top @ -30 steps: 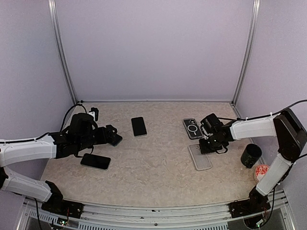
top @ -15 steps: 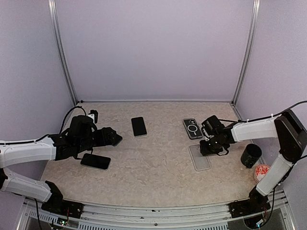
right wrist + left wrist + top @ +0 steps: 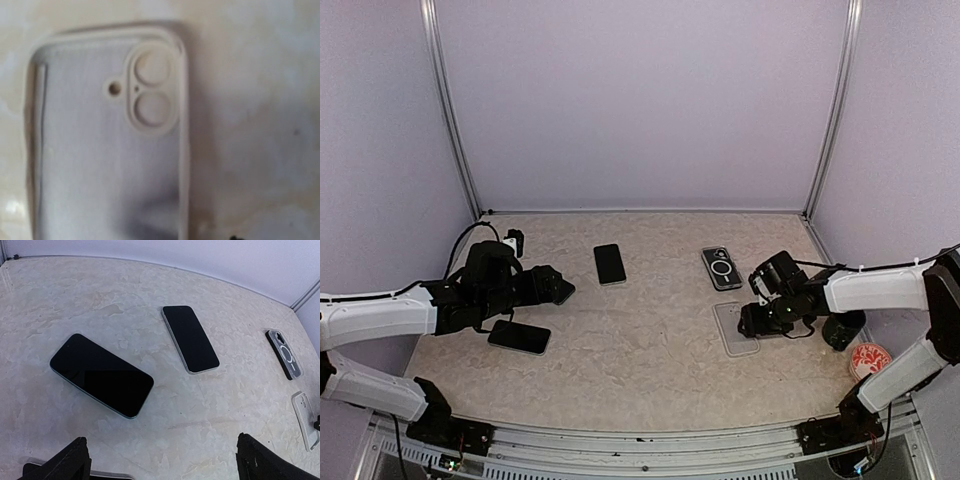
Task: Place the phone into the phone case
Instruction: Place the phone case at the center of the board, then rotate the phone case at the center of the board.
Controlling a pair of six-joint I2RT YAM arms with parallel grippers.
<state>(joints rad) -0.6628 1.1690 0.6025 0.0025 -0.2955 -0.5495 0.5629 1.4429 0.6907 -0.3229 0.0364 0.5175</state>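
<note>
Top external view: the phone case (image 3: pixel 736 330), a pale translucent shell, lies flat on the table (image 3: pixel 650 350), open side up, toward the right of the surface. The right wrist view, close above the case, shows its bare inner floor and the camera cutout at one corner. No phone is in it.

The right gripper (image 3: pixel 750 321) hangs just over the case's right-hand edge. Its jaws are apart. Nothing looks clamped.

Just beyond the case, toward the back wall, lies a darker case with a ring on it (image 3: pixel 721 267). Further left of the phone case, also toward the back, a black phone (image 3: pixel 610 263) lies flat. Well to the left of the phone case, the left gripper (image 3: pixel 560 288) hovers with its fingers spread wide and nothing between them. A second black phone (image 3: pixel 519 337) lies beside that arm. Just right of the phone case stands a black cup (image 3: pixel 842 325).

The task looks barely begun: a phone has yet to be picked up, carried to the case and pressed in.

The tabletop is pale, marbled beige. Plain lilac walls enclose it, with metal posts (image 3: pixel 833 110) at the back corners.
</note>
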